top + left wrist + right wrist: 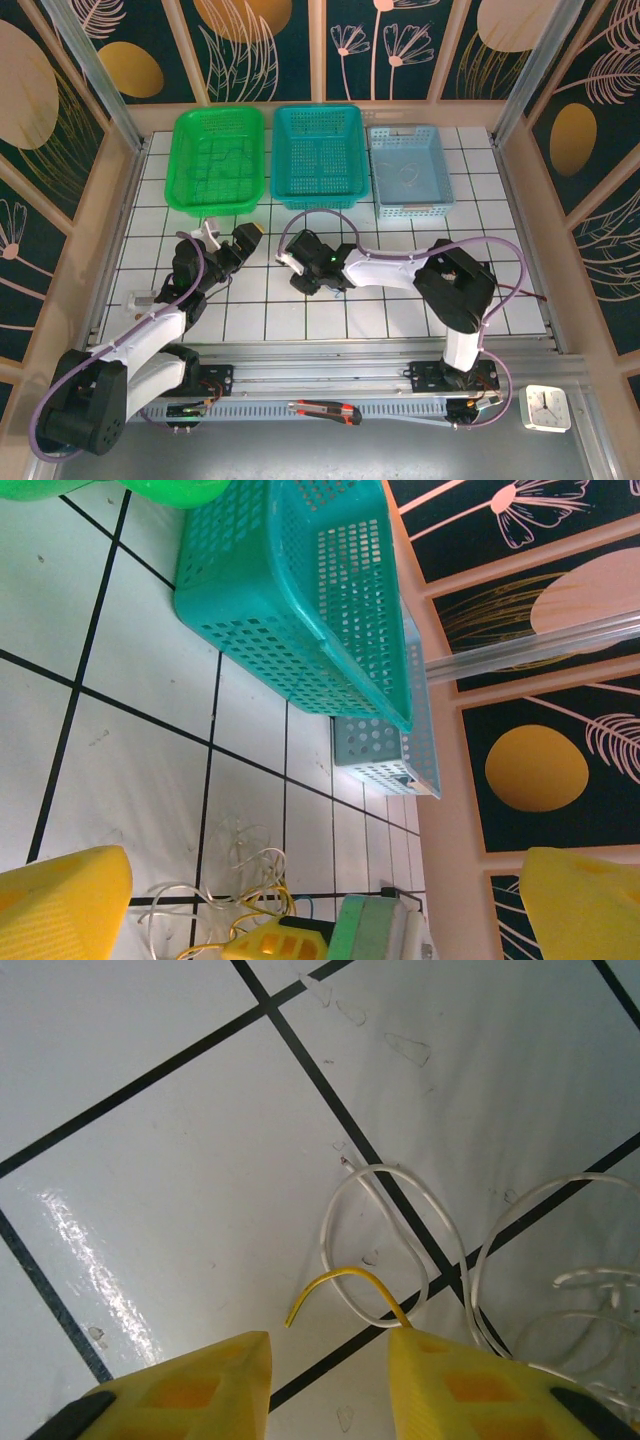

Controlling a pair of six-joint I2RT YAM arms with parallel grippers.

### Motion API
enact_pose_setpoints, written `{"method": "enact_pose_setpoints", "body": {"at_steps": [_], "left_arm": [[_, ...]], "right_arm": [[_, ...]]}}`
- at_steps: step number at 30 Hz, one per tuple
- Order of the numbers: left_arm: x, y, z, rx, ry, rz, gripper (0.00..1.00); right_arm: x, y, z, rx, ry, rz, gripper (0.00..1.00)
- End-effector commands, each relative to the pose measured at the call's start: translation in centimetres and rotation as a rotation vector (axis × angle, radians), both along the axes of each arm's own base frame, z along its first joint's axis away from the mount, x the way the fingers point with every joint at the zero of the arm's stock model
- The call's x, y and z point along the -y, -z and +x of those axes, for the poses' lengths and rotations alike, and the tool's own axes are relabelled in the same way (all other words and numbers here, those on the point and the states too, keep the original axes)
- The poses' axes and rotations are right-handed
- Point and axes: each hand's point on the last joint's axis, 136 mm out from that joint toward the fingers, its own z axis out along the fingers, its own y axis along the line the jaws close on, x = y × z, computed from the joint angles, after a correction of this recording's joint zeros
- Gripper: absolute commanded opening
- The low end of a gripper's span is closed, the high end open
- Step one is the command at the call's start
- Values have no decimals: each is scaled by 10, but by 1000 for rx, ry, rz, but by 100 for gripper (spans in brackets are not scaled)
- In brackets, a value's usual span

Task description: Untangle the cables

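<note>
Your left gripper (325,852) has its jaws spread wide and holds nothing; it hovers over the table (400,310) on the near side of the teal basket (318,200). Your right gripper (328,1338) is low over the table near its centre, jaws apart with bare tile showing between them and clamped on nothing. The cables (322,1245) lie loose on the table between the two grippers, thin white loops overlapping one another. One yellow wire (345,1272) arches out from under the tip of the right gripper's right-hand finger (480,1385), its free end resting on the tile in front of the gap. Whether that finger touches the yellow wire cannot be told.
</note>
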Motion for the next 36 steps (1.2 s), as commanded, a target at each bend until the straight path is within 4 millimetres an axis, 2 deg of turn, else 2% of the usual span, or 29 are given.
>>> {"method": "enact_pose_setpoints", "body": {"at_steps": [1, 8, 14, 22, 27, 28, 31, 33, 36], "left_arm": [[3, -7, -2, 28, 14, -27, 99], [2, -2, -3, 17, 12, -26, 99], [2, -1, -3, 16, 12, -23, 99], [3, 0, -2, 14, 13, -21, 99], [13, -7, -2, 47, 90, 23, 99], [16, -8, -2, 55, 112, 46, 97], [22, -3, -2, 63, 173, 175, 90], [29, 6, -4, 53, 219, 303, 86], [43, 24, -11, 35, 299, 489, 83]], "right_arm": [[-5, 1, 8, 26, -5, -3, 31], [-12, -9, 6, 10, -26, 30, 0], [-15, -30, 4, -18, -25, 116, 0], [-2, -97, 22, -36, 50, 379, 0], [12, -119, 34, -35, 144, 476, 0], [15, -121, 35, -40, 165, 494, 4], [28, -119, 43, -60, 259, 530, 26], [38, -111, 47, -73, 333, 540, 35], [56, -94, 54, -89, 462, 538, 40]]}}
